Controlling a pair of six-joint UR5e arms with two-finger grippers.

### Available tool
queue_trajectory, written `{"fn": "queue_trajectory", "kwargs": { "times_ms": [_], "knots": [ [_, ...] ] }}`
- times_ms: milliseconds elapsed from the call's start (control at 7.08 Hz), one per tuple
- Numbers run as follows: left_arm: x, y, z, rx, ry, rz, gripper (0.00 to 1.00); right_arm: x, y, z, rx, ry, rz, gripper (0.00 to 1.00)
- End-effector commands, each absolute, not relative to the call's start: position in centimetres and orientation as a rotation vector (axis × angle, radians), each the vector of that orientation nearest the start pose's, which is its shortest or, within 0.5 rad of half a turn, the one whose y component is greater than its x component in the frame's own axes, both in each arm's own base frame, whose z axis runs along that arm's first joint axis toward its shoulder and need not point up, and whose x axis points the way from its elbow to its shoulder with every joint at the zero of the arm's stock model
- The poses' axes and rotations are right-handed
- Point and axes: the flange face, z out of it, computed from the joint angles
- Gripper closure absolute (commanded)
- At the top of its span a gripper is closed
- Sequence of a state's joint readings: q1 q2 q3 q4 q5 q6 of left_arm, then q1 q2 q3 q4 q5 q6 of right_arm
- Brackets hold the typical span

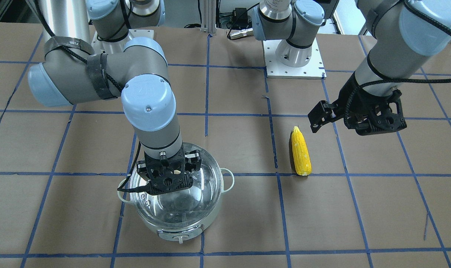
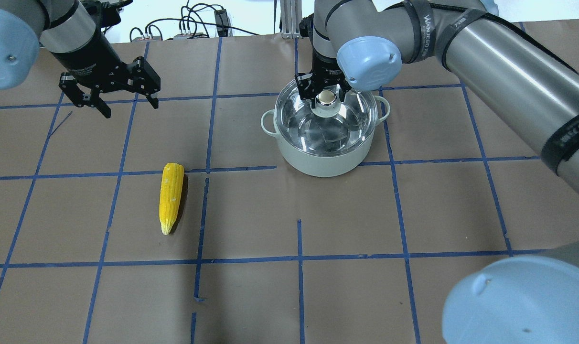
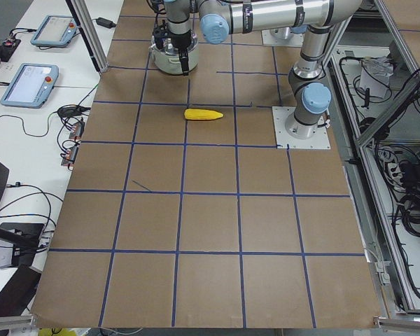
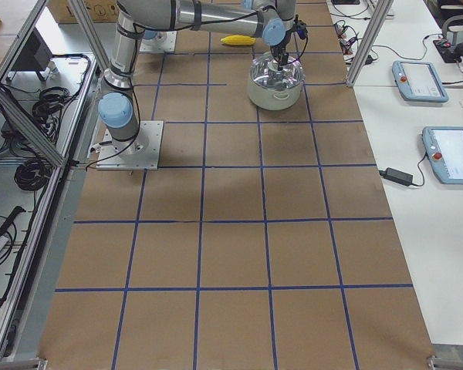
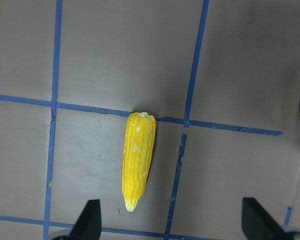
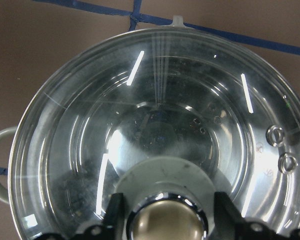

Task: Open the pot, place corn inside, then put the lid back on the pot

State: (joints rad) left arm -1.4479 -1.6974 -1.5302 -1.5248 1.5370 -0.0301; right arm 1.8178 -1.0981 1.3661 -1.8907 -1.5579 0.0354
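Observation:
The pale pot [image 2: 323, 162] stands on the table with the clear glass lid [image 2: 339, 129] resting on it. My right gripper [image 2: 326, 100] points straight down over the lid's centre. In the right wrist view its fingers [image 6: 115, 215] are closing on both sides of the metallic knob [image 6: 166, 222], but it is not yet shut on the lid. The yellow corn [image 2: 171, 196] lies flat on the paper well to the pot's left, pointed end toward the robot. My left gripper [image 2: 129, 109] hovers open and empty above the table near the corn [image 5: 137, 157].
Brown paper with a blue tape grid covers the table [image 2: 289, 286]. The two arm bases [image 1: 294, 56] stand at the robot's side. Cables and a power unit [image 1: 240, 16] lie past the table's edge. Wide bare paper stretches between pot and corn.

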Motion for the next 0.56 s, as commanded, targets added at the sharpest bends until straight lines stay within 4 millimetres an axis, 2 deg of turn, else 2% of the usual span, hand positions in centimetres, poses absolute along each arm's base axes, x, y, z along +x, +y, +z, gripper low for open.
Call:
{"fn": "queue_trajectory", "kwargs": {
  "times_ms": [0, 282, 424],
  "knots": [
    [-7.0, -55.2, 44.2, -0.247, 3.167, 0.075, 0.0, 29.6, -62.5, 34.4, -0.33, 3.103, -0.085, 0.51],
    [-7.1, -55.3, 44.6, -0.245, 3.169, 0.063, 0.0, 29.6, -62.6, 34.6, -0.347, 3.103, -0.1, 0.79],
    [-7.0, -55.3, 44.5, -0.245, 3.169, 0.066, 0.0, 29.5, -63.0, 35.7, -0.344, 3.101, -0.126, 0.79]
  ]
}}
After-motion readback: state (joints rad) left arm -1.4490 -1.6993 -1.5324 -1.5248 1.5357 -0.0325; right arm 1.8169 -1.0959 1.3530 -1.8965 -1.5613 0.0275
